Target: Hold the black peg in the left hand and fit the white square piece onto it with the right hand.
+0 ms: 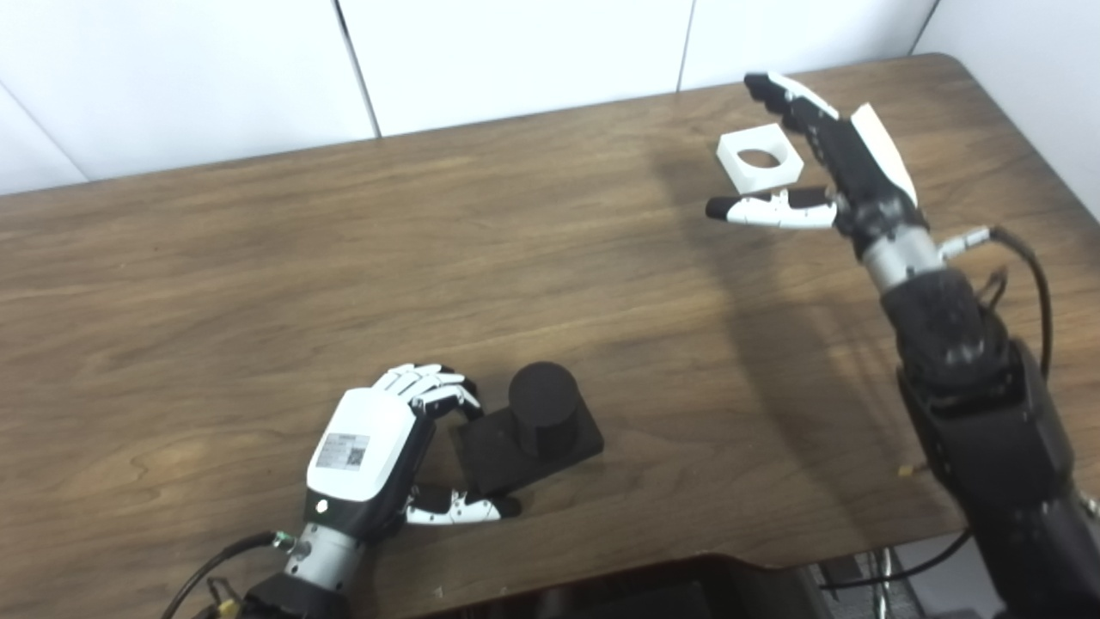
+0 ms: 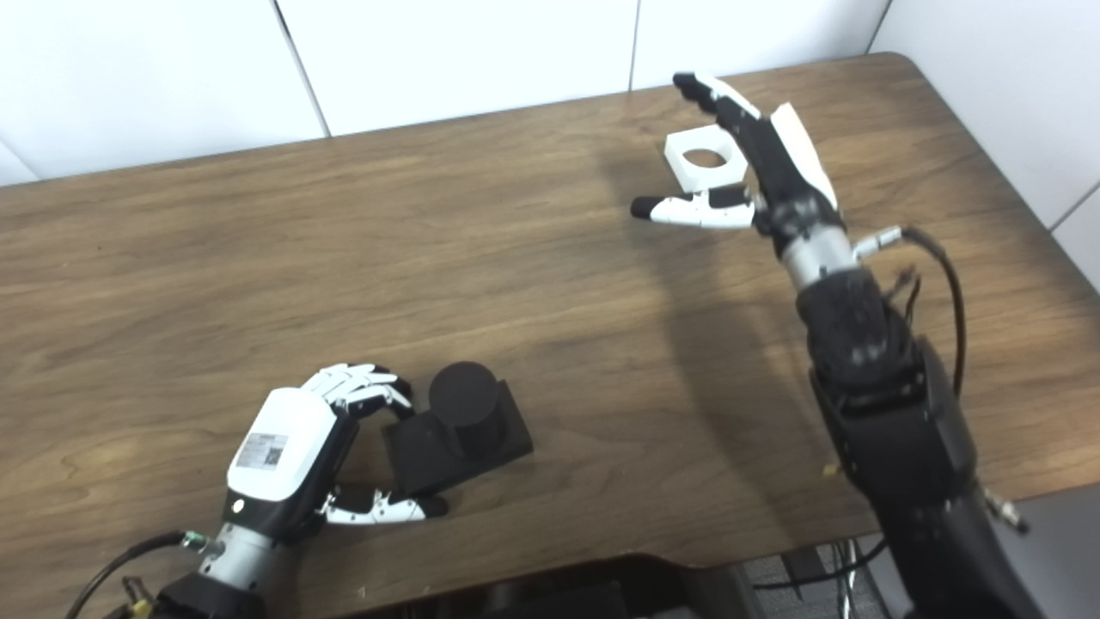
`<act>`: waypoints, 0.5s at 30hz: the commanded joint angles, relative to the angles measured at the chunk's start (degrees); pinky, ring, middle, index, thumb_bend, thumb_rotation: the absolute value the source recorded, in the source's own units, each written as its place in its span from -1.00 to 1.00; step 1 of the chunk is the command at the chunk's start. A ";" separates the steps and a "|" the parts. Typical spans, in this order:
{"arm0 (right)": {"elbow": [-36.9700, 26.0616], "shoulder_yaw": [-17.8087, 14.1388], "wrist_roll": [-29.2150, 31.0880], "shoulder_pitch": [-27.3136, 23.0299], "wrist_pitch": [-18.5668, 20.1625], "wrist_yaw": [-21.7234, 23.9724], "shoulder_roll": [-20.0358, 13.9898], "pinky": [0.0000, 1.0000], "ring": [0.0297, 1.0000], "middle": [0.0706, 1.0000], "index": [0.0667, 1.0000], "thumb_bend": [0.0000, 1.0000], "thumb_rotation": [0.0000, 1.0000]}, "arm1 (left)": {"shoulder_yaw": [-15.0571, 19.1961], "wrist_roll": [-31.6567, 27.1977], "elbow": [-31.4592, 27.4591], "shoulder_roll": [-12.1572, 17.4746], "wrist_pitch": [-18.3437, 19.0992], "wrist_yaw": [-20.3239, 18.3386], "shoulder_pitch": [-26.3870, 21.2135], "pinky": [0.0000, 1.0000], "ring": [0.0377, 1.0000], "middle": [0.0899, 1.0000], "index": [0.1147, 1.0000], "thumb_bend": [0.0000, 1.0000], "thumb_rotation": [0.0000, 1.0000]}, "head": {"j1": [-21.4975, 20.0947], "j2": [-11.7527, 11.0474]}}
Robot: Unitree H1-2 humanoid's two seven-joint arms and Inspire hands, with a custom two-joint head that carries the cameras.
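The black peg, a short cylinder on a square black base, rests on the wooden table near its front edge. My left hand curls around the base's left side, with fingers on the far corner and the thumb along the near edge. The white square piece with a round hole lies flat at the far right. My right hand hovers open beside it. Its fingers stretch past the piece's far side and its thumb points left along the near side.
A white panelled wall runs behind the table's far edge. The table's right edge lies close to my right arm. A cable loops off the right wrist. Bare wood spans the middle between the two hands.
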 commanded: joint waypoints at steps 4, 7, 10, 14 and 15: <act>2.16 1.63 -5.77 -5.55 0.50 1.95 -4.47 0.84 0.89 0.86 0.73 0.73 -0.58 | 0.55 2.16 1.85 1.75 0.67 -0.18 1.10 0.64 0.55 0.39 -0.16 0.05 -0.90 | -0.14 -1.93; 5.22 2.33 -7.15 -7.46 -0.06 2.79 -5.73 0.82 0.90 0.86 0.75 0.74 -0.56 | 0.44 2.52 3.05 1.87 0.34 1.12 1.20 0.64 0.56 0.39 -0.16 0.05 -0.90 | 0.01 -3.77; 8.13 2.63 -7.64 -8.95 -1.08 3.31 -6.22 0.79 0.90 0.85 0.76 0.74 -0.63 | 0.25 2.81 4.44 2.13 -0.12 2.58 1.23 0.64 0.56 0.39 -0.16 0.05 -0.90 | -0.13 -5.24; 11.95 3.59 -8.93 -11.18 -1.63 3.74 -6.94 0.73 0.90 0.86 0.78 0.75 -0.69 | 0.26 2.62 6.51 2.45 -1.45 5.00 1.23 0.66 0.56 0.40 -0.16 0.05 -0.89 | -0.93 -5.88; 12.60 3.81 -9.21 -11.62 -1.59 3.85 -7.07 0.72 0.90 0.86 0.78 0.75 -0.70 | 0.26 2.53 6.87 2.54 -1.78 5.48 1.19 0.66 0.56 0.40 -0.16 0.05 -0.89 | -1.05 -6.04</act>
